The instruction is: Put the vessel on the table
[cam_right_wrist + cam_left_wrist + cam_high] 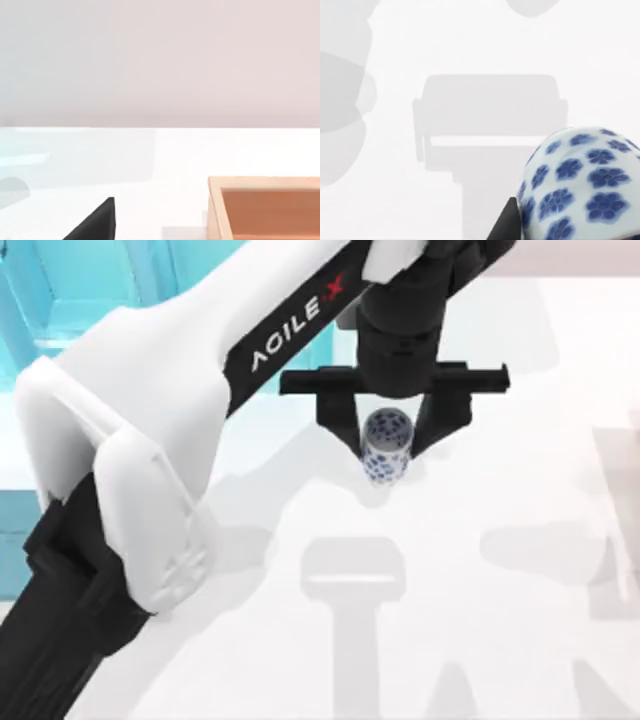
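The left claw (390,435) grips the blue-flowered cup (386,445) upright above the white desk (500,590), beside the teal shelf (60,300); setting down and release remain.

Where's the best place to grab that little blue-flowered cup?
By its round side wall, from above, as the left gripper does now: one finger on each side of the cup. It stands upright and is narrower than the open fingers, so opposite sides offer an even hold.
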Robot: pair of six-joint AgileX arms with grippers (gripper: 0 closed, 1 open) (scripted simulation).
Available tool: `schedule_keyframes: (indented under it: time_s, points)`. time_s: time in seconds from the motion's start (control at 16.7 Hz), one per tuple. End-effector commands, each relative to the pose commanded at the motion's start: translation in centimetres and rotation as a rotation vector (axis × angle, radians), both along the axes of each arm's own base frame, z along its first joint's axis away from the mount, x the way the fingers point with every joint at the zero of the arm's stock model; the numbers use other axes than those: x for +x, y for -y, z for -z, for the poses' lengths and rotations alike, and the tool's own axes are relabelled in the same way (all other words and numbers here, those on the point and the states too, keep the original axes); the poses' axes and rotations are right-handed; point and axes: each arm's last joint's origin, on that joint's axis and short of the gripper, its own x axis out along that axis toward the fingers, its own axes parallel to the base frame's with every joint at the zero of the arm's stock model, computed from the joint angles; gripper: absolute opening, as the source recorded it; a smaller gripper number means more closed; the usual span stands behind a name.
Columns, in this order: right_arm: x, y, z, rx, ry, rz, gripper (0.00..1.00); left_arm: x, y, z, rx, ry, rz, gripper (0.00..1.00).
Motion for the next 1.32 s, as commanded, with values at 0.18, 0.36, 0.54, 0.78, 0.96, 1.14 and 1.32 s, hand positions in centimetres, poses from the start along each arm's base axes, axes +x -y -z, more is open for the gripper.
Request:
schedule_keyframes:
  time_s: [0.18,0.36,0.54,0.78,0.96,1.14,1.32]
  points:
    - [0.0,0.0,0.0,0.000,0.000,0.000,1.00,0.2,0.1,0.5,-0.011,0.012,-0.001,0.00]
    - [0.0,0.0,0.0,0.000,0.000,0.000,1.00,0.3,0.2,2.6,-0.001,0.002,-0.004,0.00]
    - [0.0,0.0,0.0,0.000,0.000,0.000,1.00,0.1,0.1,5.2,0.012,-0.013,-0.001,0.00]
    - [0.0,0.0,0.0,0.000,0.000,0.000,1.00,-0.2,0.1,6.4,0.001,0.000,0.001,0.00]
    - [0.0,0.0,0.0,0.000,0.000,0.000,1.00,-0.2,0.1,6.4,0.001,0.000,0.001,0.00]
    - [0.0,0.0,0.0,0.000,0.000,0.000,1.00,-0.2,0.1,6.4,0.001,0.000,0.001,0.15]
    - [0.0,0.0,0.0,0.000,0.000,0.000,1.00,-0.2,0.1,6.4,0.001,0.000,0.001,0.38]
